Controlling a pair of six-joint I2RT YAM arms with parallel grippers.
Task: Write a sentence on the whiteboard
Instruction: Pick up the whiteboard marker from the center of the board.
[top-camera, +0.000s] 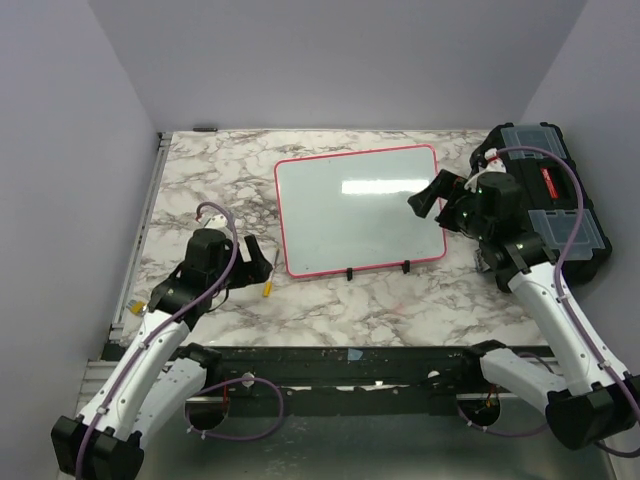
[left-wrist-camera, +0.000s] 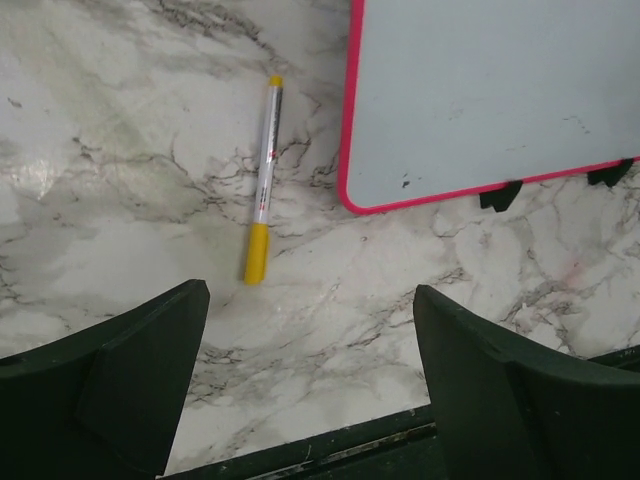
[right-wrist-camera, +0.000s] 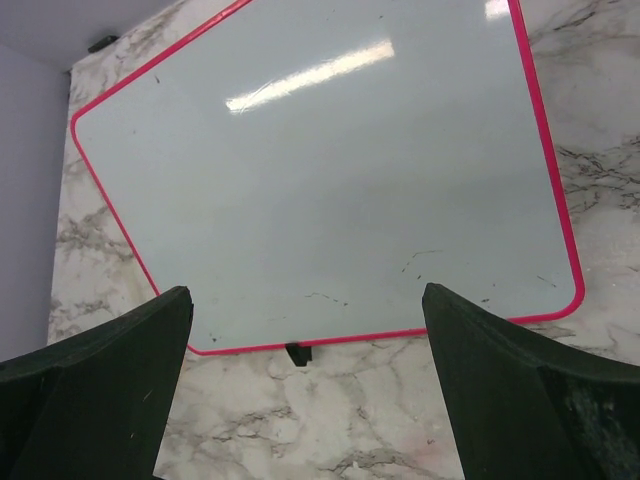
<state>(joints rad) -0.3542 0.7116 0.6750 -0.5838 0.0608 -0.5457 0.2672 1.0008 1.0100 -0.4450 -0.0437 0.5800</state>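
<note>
Left wrist cam: marker (left-wrist-camera: 262, 180) lies lengthwise just ahead of the wide-open left gripper (left-wrist-camera: 310, 295), whiteboard (left-wrist-camera: 480, 90) to its right.

Bright, even light falls from above in all three views; shadows on the marble surface (top-camera: 400, 300) are soft and faint. The glossy whiteboard (top-camera: 360, 210) mirrors the overhead lights as pale streaks, strongest towards its far edge in the right wrist view; its face reads bluish-grey. The top view is a little soft, its walls leaning outward at the edges; the left wrist view is sharp on the marker (left-wrist-camera: 262, 180); the left tool (left-wrist-camera: 310, 330) and right tool (right-wrist-camera: 305, 340) show dark, slightly blurred fingers along the bottom.
</note>
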